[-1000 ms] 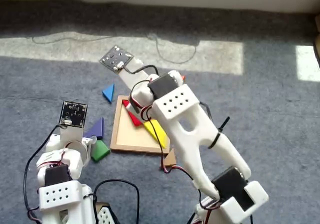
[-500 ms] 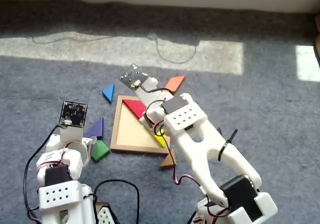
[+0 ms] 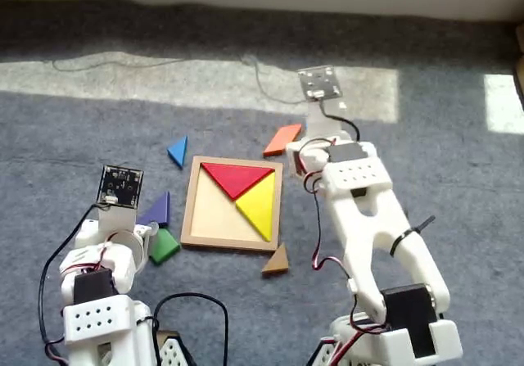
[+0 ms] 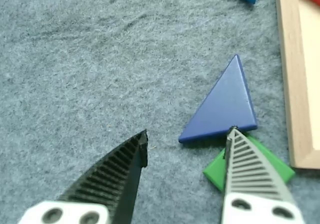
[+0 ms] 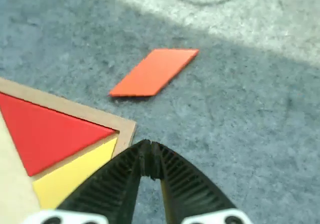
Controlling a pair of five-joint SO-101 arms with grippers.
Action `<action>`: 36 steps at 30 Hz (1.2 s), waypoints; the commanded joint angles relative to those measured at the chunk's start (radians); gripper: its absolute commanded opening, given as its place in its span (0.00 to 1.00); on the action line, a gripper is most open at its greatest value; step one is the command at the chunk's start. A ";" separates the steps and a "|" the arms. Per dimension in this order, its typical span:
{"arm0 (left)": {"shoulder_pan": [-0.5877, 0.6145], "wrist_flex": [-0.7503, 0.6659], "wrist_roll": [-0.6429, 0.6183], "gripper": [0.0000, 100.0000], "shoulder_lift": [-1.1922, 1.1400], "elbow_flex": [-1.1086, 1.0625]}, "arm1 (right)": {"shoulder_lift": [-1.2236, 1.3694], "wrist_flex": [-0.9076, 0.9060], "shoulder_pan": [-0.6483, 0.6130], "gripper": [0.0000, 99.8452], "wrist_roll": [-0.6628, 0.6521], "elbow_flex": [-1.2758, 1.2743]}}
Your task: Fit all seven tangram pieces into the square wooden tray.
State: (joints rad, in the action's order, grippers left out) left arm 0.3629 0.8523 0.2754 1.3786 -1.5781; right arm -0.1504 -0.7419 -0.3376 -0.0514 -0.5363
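Note:
The square wooden tray (image 3: 198, 219) holds a red triangle (image 3: 237, 176) along its far edge and a yellow triangle (image 3: 259, 204) against its right side, both also in the right wrist view (image 5: 45, 134) (image 5: 75, 176). My right gripper (image 5: 150, 160) is shut and empty just outside the tray's far right corner (image 5: 120, 126), near the orange parallelogram (image 5: 155, 72) (image 3: 283, 139). My left gripper (image 4: 187, 136) is open left of the tray. One finger (image 4: 240, 156) lies over the green piece (image 4: 215, 173), at the dark blue triangle's (image 4: 222, 106) base.
A small light blue triangle (image 3: 178, 151) lies off the tray's far left corner. A brown triangle (image 3: 277, 259) sits on the carpet by the near right corner. A thin cable (image 3: 270, 79) runs across the sunlit strip at the back.
My right arm swung from over the tray's far left to beyond its right corner, uncovering the red and yellow triangles. The red triangle stayed at the far edge. The left arm stayed still.

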 commanded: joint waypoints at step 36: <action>-0.004 -0.032 -0.009 0.26 0.013 0.004 | 0.507 0.058 -0.116 0.33 0.321 0.530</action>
State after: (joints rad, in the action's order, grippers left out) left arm 0.3629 0.8385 0.2754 1.3786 -1.5781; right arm 0.3775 -0.7050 -0.4419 0.2616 -0.0560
